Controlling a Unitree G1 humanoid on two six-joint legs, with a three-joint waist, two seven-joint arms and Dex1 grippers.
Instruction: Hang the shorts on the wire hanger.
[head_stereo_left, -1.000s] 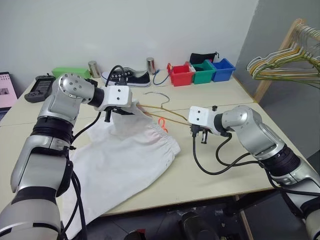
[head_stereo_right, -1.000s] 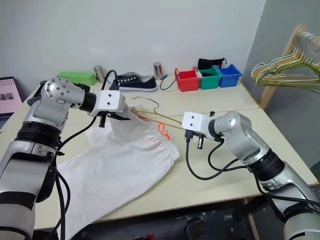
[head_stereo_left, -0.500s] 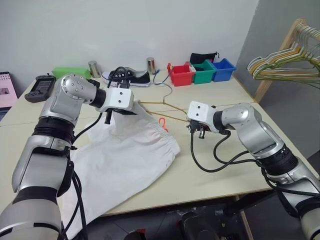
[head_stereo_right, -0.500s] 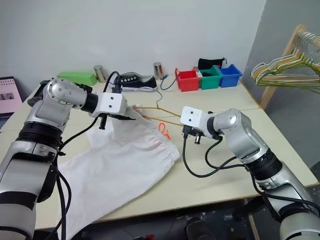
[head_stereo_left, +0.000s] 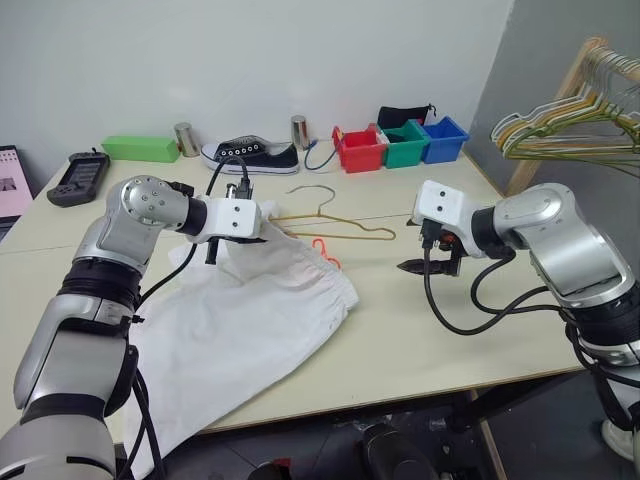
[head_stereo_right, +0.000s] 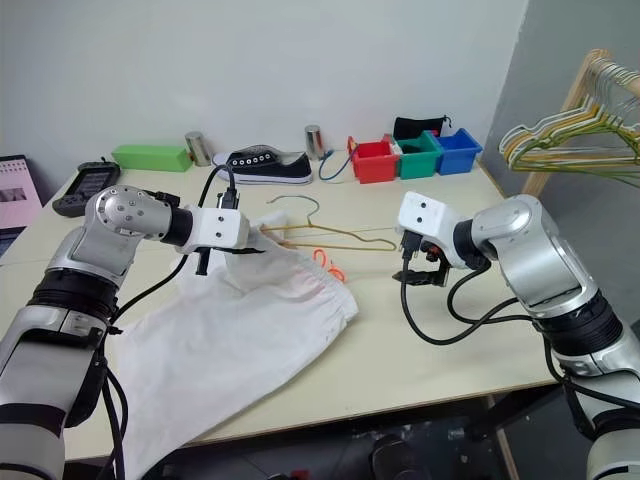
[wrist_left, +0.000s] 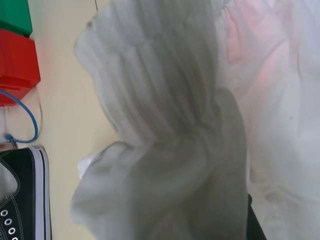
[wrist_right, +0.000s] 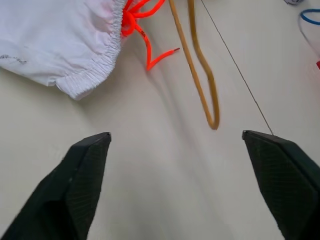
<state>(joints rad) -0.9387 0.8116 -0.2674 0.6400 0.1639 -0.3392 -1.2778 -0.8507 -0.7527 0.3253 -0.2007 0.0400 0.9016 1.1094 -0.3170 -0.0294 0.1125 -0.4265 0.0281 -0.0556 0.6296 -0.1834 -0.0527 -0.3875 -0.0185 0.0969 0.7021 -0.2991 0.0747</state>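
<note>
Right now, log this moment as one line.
left hand: shut on white thin-cloth shorts waistband | right hand: open, off yellow wire hanger | hanging: not done

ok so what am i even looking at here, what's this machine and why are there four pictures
It is a humanoid robot with two arms, each ending in a gripper of two black fingers. Two pictures come from cameras in its head, looking down over a pale table. The other two come from a camera on each wrist, looking along the fingers.

The left gripper is shut on the gathered waistband of the white shorts, which spread over the table and hang off its front edge. The right gripper hangs open above the table, holding nothing. Just ahead of it lies the yellow wire hanger, one end under the shorts, beside an orange drawstring.

Along the back stand a black shoe, red, green and blue bins, two metal cans and a green box. A rack of hangers stands on the right.
</note>
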